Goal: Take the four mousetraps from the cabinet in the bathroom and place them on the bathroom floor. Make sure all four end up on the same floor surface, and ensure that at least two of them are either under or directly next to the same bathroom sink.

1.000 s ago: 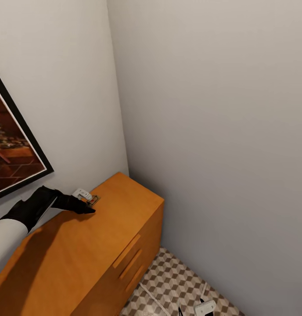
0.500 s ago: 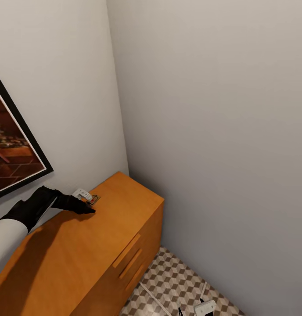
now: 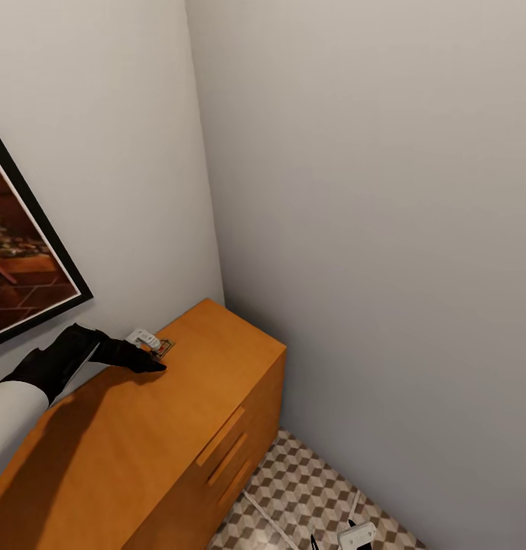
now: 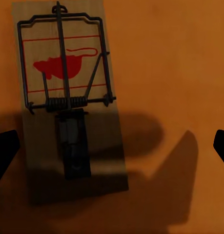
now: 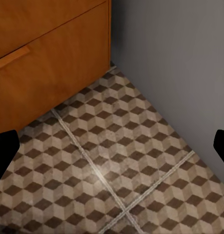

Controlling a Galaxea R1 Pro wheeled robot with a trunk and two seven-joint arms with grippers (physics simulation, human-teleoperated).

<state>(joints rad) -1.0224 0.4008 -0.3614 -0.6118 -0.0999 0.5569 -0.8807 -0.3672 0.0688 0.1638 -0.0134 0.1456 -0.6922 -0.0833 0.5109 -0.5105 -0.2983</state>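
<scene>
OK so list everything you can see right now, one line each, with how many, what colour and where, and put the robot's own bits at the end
Mousetrap: one, tan wood with dark wire and a red mouse print, flat on the cabinet top near the wall.
Cabinet: one, orange wood with bar handles, against the left wall in the corner.
Picture: one, black frame with a brown image, on the left wall above the cabinet.
Floor: brown-and-beige cube tiles with pale grout, in front of the cabinet.
Walls: two, pale grey, meeting in the corner.
Left hand: black with a small white piece, open, over the trap.
Right hand: black fingertips, open, above the floor.
</scene>
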